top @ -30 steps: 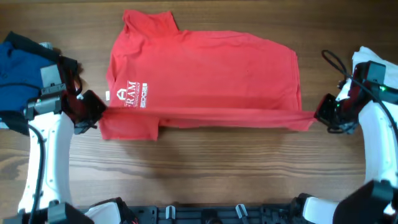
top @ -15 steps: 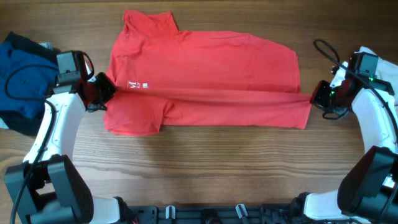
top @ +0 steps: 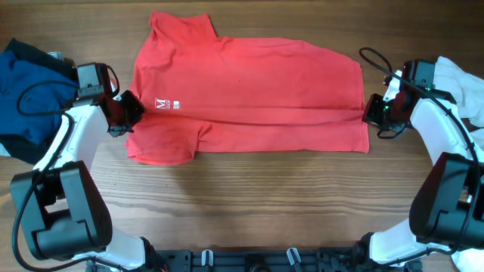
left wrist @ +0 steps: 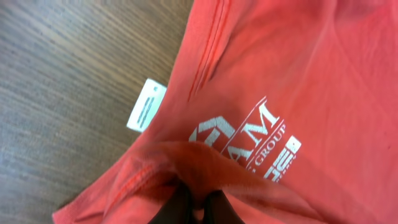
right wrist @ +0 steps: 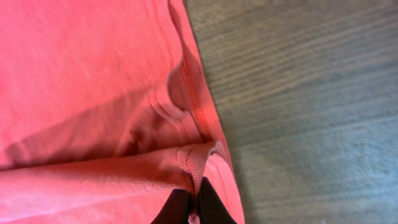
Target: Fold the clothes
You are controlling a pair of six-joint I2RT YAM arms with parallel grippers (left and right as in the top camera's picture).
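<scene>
Firmly clenched, the left hand point(top: 125, 113) and right hand point(top: 372, 113) pinch a red cotton T-shirt point(top: 249, 87) on the wooden tabletop point(top: 249, 204); its white print point(left wrist: 261, 134) partly reads "AM GROUP".

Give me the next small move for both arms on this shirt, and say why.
Probably move both claws a little farther toward the far edge of the red shirt. The left claw and right claw each pinch its folded-over hem, which reaches only partway across, half covering the white logo.
</scene>
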